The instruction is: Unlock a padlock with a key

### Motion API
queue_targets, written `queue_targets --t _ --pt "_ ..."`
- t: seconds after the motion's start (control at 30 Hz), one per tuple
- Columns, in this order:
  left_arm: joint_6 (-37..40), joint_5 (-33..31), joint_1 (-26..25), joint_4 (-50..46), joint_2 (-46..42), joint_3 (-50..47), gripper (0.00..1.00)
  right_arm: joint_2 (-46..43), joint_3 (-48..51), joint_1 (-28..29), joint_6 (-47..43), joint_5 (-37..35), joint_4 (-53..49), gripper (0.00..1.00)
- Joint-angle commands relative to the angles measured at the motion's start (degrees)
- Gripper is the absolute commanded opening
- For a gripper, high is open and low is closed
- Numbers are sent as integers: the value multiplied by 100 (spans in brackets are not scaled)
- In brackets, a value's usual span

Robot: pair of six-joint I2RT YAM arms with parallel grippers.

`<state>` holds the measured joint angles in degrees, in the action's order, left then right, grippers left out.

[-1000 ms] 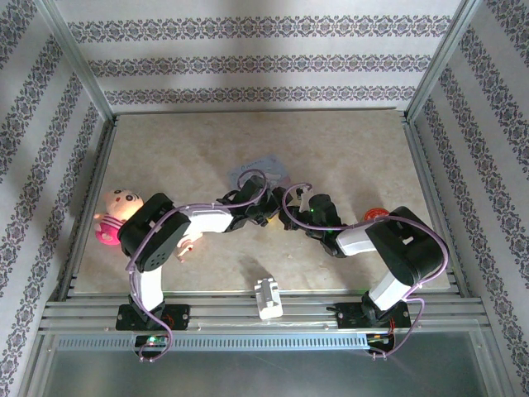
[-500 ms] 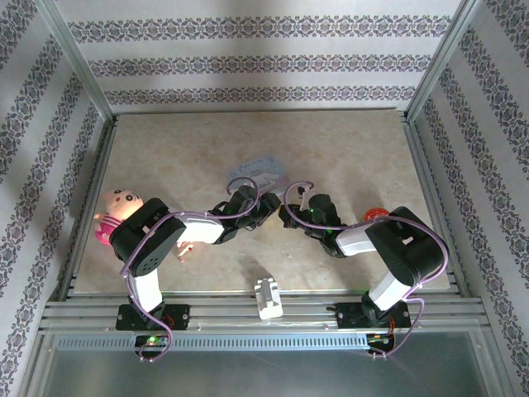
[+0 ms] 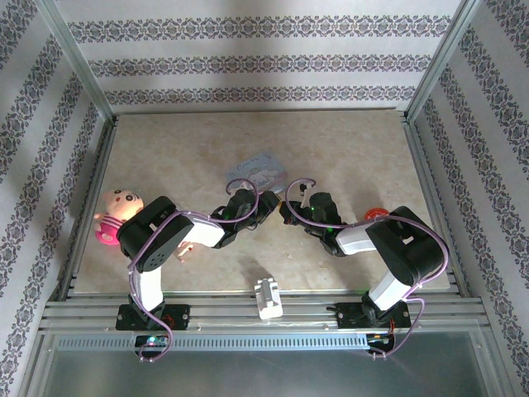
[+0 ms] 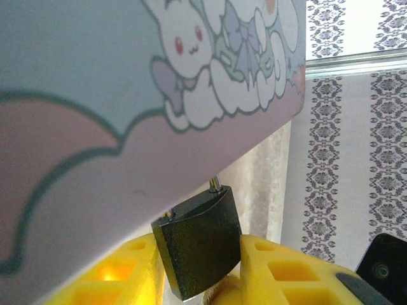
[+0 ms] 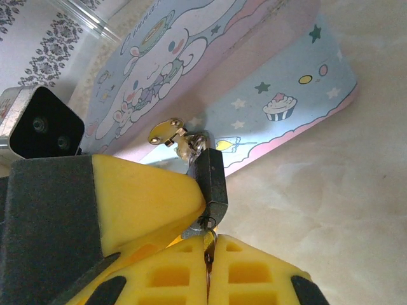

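No legible text, curved lettering on lilac tin point(image 5: 299, 95) too blurred

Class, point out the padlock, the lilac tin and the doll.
padlock point(image 4: 198, 248), left wrist view, its dark body
lilac tin point(image 3: 258, 172), top external view, its lid
doll point(image 3: 124, 202), top external view, its face

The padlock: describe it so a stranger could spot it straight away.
On the table, find the lilac cartoon tin near the middle. Just beside its near edge, the left end effector clamps the padlock between yellow fingers. Unlike the big pastel tin, it is a tiny black block with a silvery shackle stub on top.
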<state>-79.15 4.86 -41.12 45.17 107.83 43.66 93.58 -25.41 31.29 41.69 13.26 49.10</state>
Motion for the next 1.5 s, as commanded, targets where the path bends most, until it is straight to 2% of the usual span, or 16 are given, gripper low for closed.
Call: queue_targets --t 0.0,0.1,0.17,0.23,0.3,0.5,0.8,1.1,1.47 --pt "-353 -209 113 161 239 -249 39 -33 -187 18 65 18 461 0" --pt "-346 -394 113 370 194 -378 58 4 -199 18 100 2 468 0" --pt "-320 -523 121 399 134 -452 63 20 -212 18 110 2 469 0" --pt "-302 -662 122 307 72 -490 61 37 -219 13 118 2 469 0" --pt "-319 -798 122 195 36 -515 51 46 -232 18 134 10 469 0" --pt "-292 -992 122 643 171 -478 45 106 -258 20 200 23 482 0" --pt "-293 -812 114 978 353 -312 43 278 -357 26 410 136 513 0" --pt "-372 -965 106 2283 584 -578 48 406 -437 2 682 242 625 0" --pt "-557 -787 109 2172 785 -354 39 454 -465 -7 858 357 666 0"
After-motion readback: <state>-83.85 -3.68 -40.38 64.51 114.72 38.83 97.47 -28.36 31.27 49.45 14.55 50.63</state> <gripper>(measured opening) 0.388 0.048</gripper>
